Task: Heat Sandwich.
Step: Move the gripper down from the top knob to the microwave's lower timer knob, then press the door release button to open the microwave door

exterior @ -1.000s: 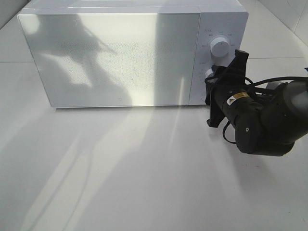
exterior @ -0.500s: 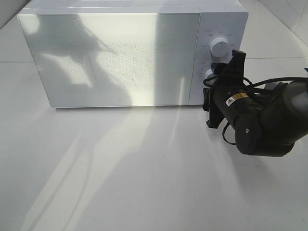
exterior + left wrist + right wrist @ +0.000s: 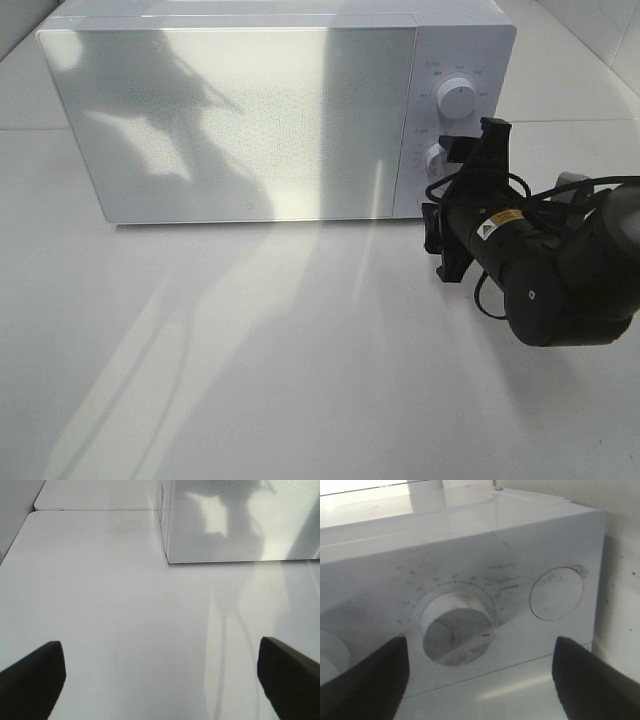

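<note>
Right gripper just let go of the lower knob — a second ago its jaws were pinched in around it, now they stand wide with a clear gap on either side, and the arm has backed off a little from the panel. I read that as the dial having been set and released (a judgement; the marks round it are too small to read). Nothing is on the upper knob.

Microwave door is shut, same as a second ago. The sandwich isn't visible in any view: not on the table, not in either gripper. Best guess is it's behind the closed door, but the front shows nothing through it, so I can't confirm. If so, heating is started or about to be, and what's left is wait, open, retrieve.

Relative to the tool: the right gripper sits just in front of the control panel at the microwave's right end, holding nothing. The cavity lies further left in the high view, behind the door. Left gripper — jaws fully spread, empty, over bare table near the microwave's left corner.
</note>
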